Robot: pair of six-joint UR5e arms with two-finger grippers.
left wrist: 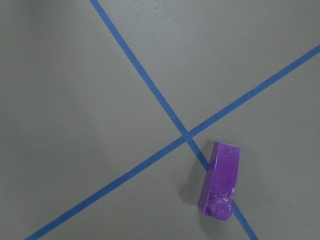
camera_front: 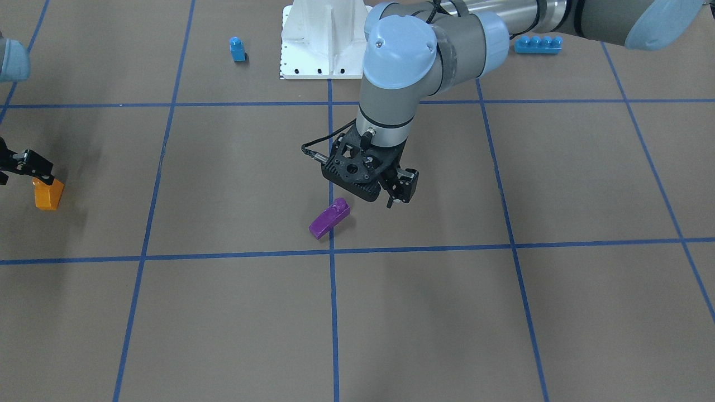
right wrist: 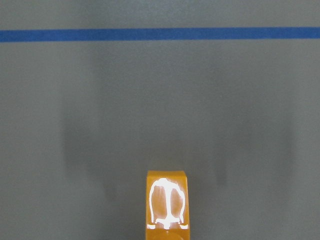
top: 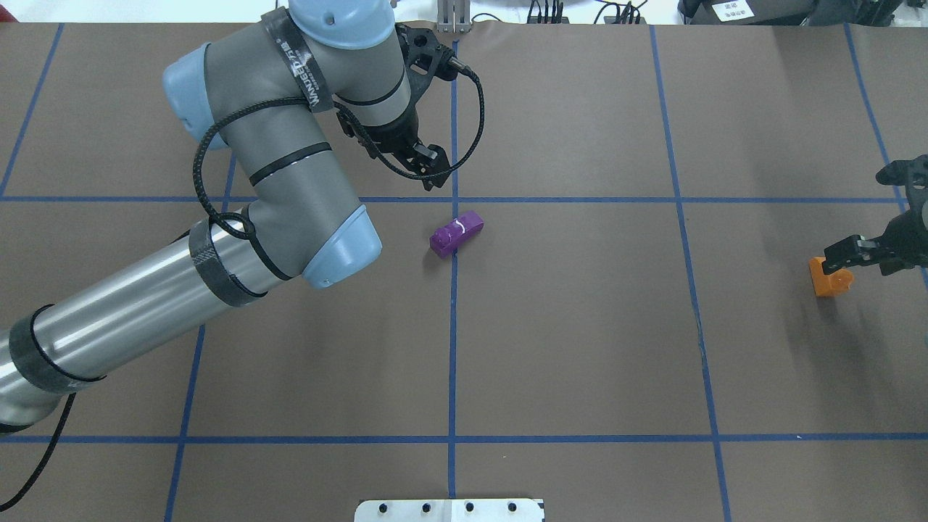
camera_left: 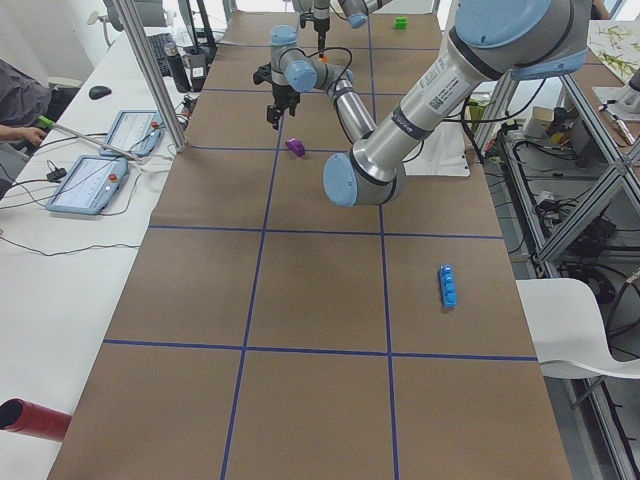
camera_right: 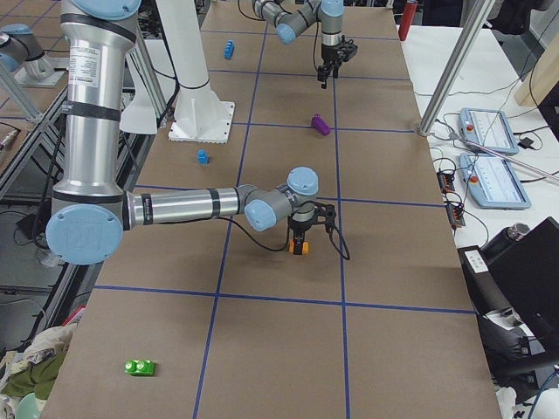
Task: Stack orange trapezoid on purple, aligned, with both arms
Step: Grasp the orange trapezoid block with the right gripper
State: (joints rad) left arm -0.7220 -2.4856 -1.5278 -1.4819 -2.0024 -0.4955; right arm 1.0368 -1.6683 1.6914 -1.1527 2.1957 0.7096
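Purple [top: 456,233] untouched; orange trapezoid [top: 827,280] not gripped.

The orange trapezoid [right wrist: 166,207] is showing as hard, glossy plastic, throwing back a bright white glare from its top. The purple [left wrist: 221,180] is looking like the same smooth, shiny plastic, with a small highlight on its stud. The table [top: 580,348] is wearing a matt brown, paper-like cover, crossed by blue tape lines [top: 565,199] with a faint sheen. The left arm [top: 138,304] is showing a brushed silver metal tube, matt grey housings and smooth light blue caps, and the left gripper [camera_front: 400,196] is looking like matt black plastic
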